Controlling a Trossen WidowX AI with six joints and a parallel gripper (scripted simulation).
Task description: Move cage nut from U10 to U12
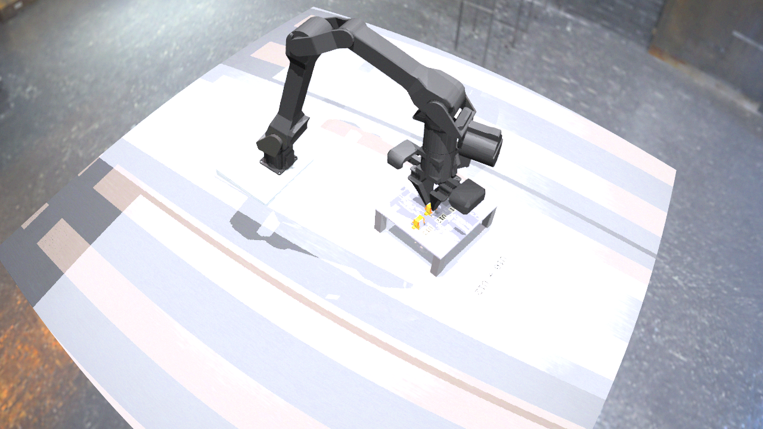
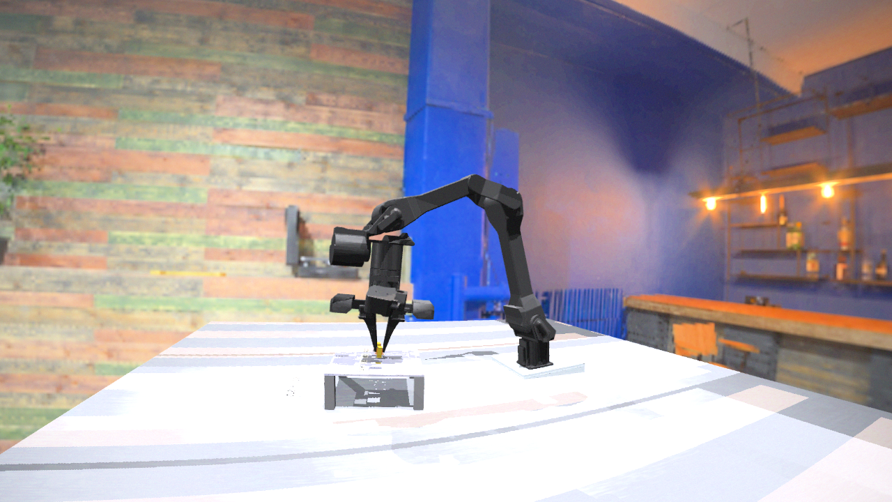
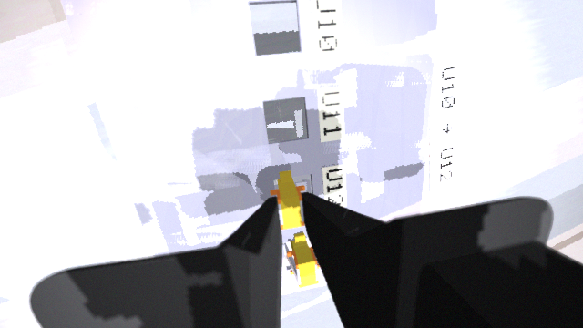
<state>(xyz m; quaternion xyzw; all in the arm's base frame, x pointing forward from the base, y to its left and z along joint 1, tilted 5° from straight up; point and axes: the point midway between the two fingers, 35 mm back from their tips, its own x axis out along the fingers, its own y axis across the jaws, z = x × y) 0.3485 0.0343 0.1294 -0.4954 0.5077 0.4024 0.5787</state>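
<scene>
1. The desk [image 1: 320,384] [image 2: 561,449] [image 3: 557,114] carries everything; its right-hand corner in the top view is the corner nearest the work.
2. The black arm [image 1: 384,53] [image 2: 436,199] stands towards the upper-left edge in that view and reaches across towards the upper-right edge.
3. The rail stand [image 1: 436,265] [image 2: 329,392] [image 3: 137,114] sits under the gripper, nearer that upper-right edge than the bottom of the view.
4. The gripper [image 1: 429,207] [image 2: 379,352] [image 3: 290,197] points down, its fingers closed on a yellow nut; release and withdrawal are left to do.
5. The printed U10-to-U12 label [image 1: 490,274] [image 2: 290,390] [image 3: 447,123] lies beside the stand, on the side towards the right-hand corner.
6. Hole U10 [image 3: 275,27] is vacant, so the nut's removal looks done. Hole U11 [image 3: 286,120] is vacant too.
7. The other nut [image 1: 418,221] [image 3: 304,260] is beyond U12, on the side away from U11, and looks clear of the fingers.
8. The cage nut [image 1: 428,209] [image 2: 379,353] [image 3: 289,200] is pinched at hole U12 [image 3: 309,183]. Seating appears to be the step in hand; whether it is square or clipped, and whether both wings are open underneath, cannot be seen.
</scene>
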